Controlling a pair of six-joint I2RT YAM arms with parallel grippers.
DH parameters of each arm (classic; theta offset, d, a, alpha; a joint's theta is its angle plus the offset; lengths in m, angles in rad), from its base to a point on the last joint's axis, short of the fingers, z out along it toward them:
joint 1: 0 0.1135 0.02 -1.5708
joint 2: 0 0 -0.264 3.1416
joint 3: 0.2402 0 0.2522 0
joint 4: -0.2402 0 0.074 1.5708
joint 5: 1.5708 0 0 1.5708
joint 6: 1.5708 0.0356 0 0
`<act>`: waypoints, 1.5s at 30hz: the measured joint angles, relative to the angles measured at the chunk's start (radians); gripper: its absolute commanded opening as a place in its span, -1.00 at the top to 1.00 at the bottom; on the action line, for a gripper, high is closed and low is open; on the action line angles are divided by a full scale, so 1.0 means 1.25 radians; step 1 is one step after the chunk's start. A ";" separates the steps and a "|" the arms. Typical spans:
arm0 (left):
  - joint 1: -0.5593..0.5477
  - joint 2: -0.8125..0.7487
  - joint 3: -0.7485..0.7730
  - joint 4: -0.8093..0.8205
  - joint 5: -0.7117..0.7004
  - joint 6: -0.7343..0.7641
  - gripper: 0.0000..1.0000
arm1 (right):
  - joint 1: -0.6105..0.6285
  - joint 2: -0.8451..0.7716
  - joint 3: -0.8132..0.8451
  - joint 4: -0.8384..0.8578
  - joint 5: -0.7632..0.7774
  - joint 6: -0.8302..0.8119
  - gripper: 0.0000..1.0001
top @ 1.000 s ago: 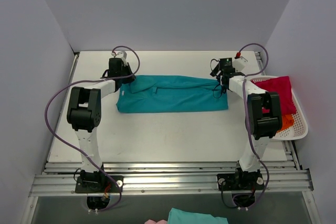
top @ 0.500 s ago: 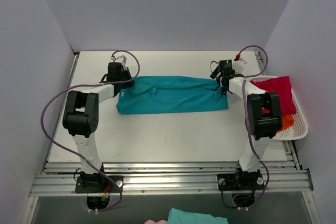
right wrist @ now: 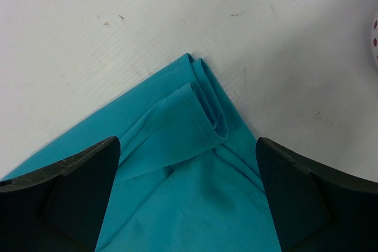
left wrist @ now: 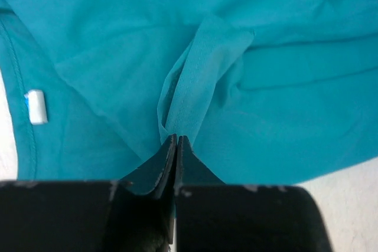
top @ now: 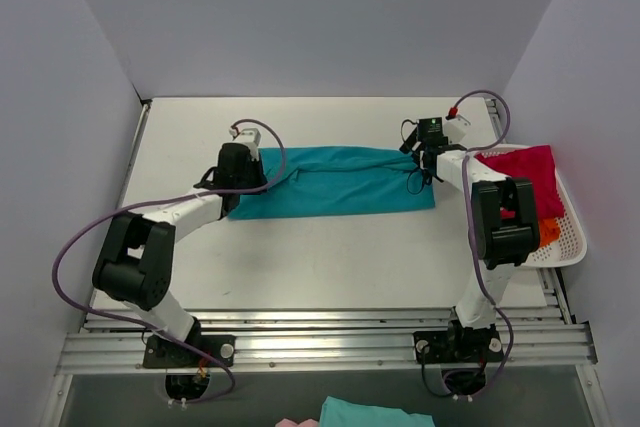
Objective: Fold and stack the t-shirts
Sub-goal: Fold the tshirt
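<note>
The teal-blue t-shirt (top: 335, 179) lies as a long folded strip across the far middle of the table. My left gripper (top: 240, 169) is over its left end, shut on a pinched fold of the teal cloth (left wrist: 195, 81); a white label (left wrist: 35, 106) shows near the hem. My right gripper (top: 428, 143) is open above the shirt's far right corner (right wrist: 204, 101), fingers apart on either side of it. The crimson-pink t-shirt (top: 525, 175) and the orange t-shirt (top: 545, 233) lie in the basket at the right.
A white slatted plastic basket (top: 570, 237) sits at the table's right edge beside my right arm. Another piece of teal cloth (top: 375, 413) shows below the table's front rail. Grey walls close in the back and both sides.
My left gripper has moved from the shirt's far left corner toward the near right, drawing the cloth with it. The right gripper has barely shifted.
</note>
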 measured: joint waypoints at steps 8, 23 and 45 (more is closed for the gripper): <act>-0.190 -0.042 -0.037 -0.139 -0.258 -0.001 -0.88 | 0.000 0.000 -0.004 0.003 -0.006 0.000 -0.89; -0.171 -0.036 -0.032 -0.141 -0.449 -0.057 -0.88 | 0.006 -0.003 -0.012 0.032 -0.019 0.000 -0.89; -0.008 0.310 0.290 -0.018 0.097 -0.028 -0.81 | -0.016 0.004 -0.010 0.036 -0.021 -0.013 -0.89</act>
